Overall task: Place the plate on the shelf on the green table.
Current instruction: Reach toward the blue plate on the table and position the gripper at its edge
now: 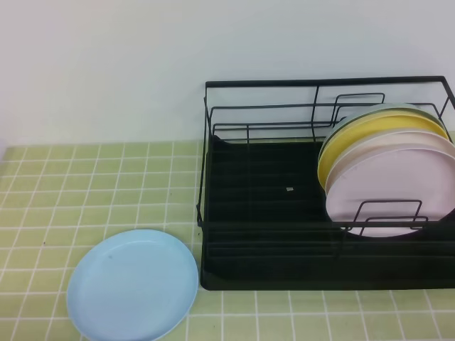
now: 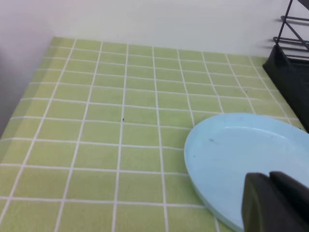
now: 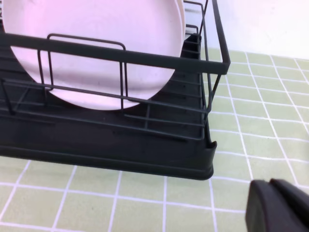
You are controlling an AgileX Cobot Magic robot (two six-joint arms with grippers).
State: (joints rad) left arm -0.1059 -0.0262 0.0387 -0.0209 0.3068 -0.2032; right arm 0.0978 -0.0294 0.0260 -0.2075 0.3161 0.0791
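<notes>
The light blue plate (image 1: 133,284) lies flat on the green table (image 1: 92,185), left of the shelf (image 1: 270,234); in the left wrist view the plate (image 2: 241,159) fills the lower right. My left gripper (image 2: 277,203) hovers at the plate's near edge with its black fingers pressed together, holding nothing. In the right wrist view my right gripper (image 3: 280,205) is shut and empty over the tiles, just off the near right corner of the shelf (image 3: 145,154). Neither gripper shows in the high view.
In the right half of the shelf several plates stand upright between dividers: a pale pink plate (image 1: 394,188) in front, a yellow plate (image 1: 355,138) behind. The shelf's left half shows bare black tray. A white wall (image 1: 142,64) backs the table.
</notes>
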